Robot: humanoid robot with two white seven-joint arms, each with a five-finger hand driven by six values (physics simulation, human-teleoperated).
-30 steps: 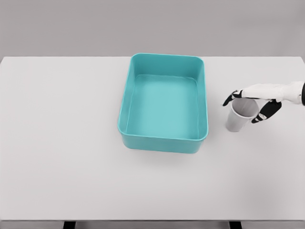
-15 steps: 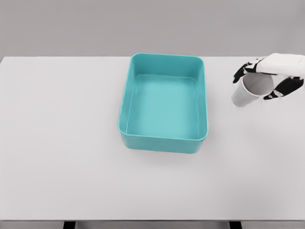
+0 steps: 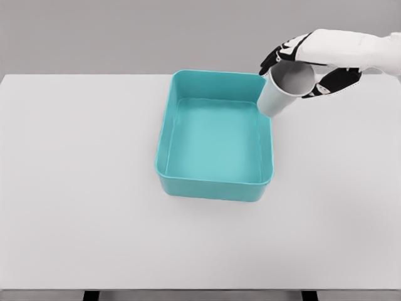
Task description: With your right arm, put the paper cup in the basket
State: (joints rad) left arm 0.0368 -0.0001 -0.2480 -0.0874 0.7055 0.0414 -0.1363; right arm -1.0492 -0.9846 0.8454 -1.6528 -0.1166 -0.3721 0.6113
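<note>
Transfer partly complete: right hand (image 3: pixel 313 59), fingers curled around the rim of the tilted paper cup (image 3: pixel 284 89), holds it aloft over the far right corner of the basket (image 3: pixel 213 185); release remains outstanding.

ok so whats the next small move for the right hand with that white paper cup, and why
Probably carry it a little further left, over the middle of the teal plastic basket, before letting go. The right hand grips the white paper cup at its rim, tilted, and its base sits just over the basket's far right corner. Released here, it might catch the rim and tip out onto the white table.
</note>
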